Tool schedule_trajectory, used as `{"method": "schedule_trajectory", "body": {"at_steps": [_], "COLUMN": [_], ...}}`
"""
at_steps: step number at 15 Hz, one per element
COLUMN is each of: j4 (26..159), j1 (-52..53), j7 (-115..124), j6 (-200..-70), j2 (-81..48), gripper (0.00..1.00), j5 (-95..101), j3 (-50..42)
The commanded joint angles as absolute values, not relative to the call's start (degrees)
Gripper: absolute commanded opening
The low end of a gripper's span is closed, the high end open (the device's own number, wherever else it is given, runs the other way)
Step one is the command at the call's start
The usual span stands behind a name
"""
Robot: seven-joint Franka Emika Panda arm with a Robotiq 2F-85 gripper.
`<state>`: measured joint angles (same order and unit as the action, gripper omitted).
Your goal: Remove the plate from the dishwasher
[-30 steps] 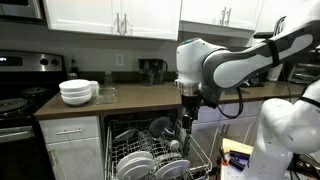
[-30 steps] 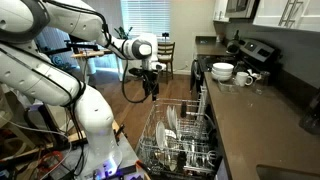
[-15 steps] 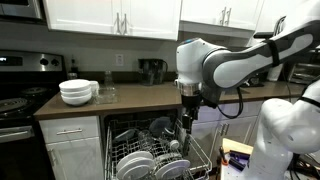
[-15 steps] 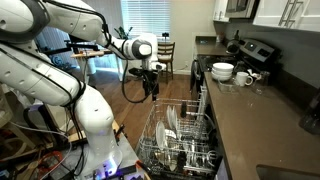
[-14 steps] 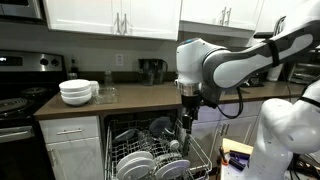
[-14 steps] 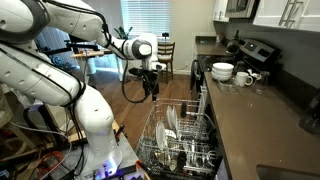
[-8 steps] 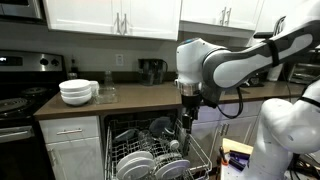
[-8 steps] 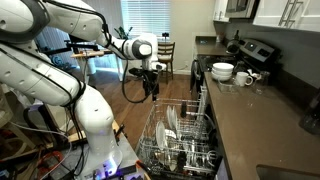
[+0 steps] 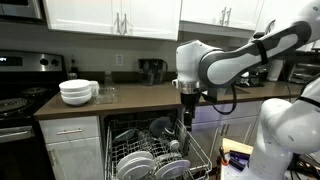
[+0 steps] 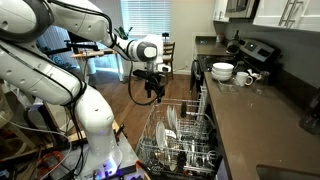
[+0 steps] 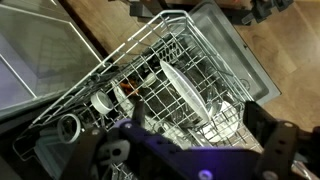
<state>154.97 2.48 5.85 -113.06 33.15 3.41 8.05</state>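
Clearly barely begun: the plate [image 11: 186, 92] stands upright in the rack [image 11: 122, 60] of the dishwasher [image 9: 133, 128] while the gripper [image 10: 152, 93] hovers above, fingers spread and empty, grasping and lifting yet to come.

Plate [image 11: 186, 92] upright in dishwasher [image 9: 128, 128] — claw [image 10: 152, 93] above.

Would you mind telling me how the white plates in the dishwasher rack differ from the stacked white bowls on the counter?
The round white plates stand on edge between the prongs of the grey wire rack; the stacked white bowls sit nested, mouths up, on the brown countertop. The plates are shallow, the bowls deep. The plates lie below counter height, the bowls on top. Both are plain white and round.
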Motion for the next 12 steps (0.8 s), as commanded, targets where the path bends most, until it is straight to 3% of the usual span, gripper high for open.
{"method": "schedule_trajectory", "body": {"at_steps": [1,12], "j4": [154.8,155.6], "j1": [5.2,11.2], "j7": [-4.2,-17.7], "j6": [-116.5,-121.1], "j2": [30.3,17.9], "gripper": [1.00,1.00], "j5": [3.2,0.8], "j3": [4.2,3.0]}}
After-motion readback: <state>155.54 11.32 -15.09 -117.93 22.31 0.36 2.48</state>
